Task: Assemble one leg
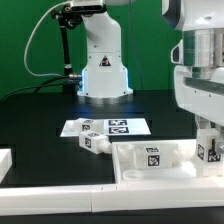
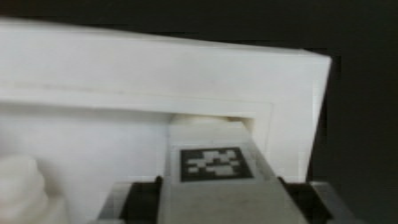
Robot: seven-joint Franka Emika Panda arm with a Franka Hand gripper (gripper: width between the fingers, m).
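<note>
- Nearest to you in the exterior view, the large white rimmed panel [image 1: 150, 172] lies flat on the black table [image 1: 40, 120], with a tagged white piece [image 1: 153, 159] resting inside its rim.
- Your gripper [image 1: 210, 150] sits low at the panel's corner on the exterior view's right, clenched on the leg [image 1: 211, 151], which stands upright there.
- Check the wrist view: the leg [image 2: 217, 170] shows its square tag between the fingers [image 2: 139, 200], pressed into the panel's inner corner [image 2: 214, 125].
- Beyond the panel, you can see the marker board [image 1: 108, 127] lying flat, and another loose leg [image 1: 95, 143] just beside its near edge.
- Farther back stands the robot base [image 1: 102, 70].
</note>
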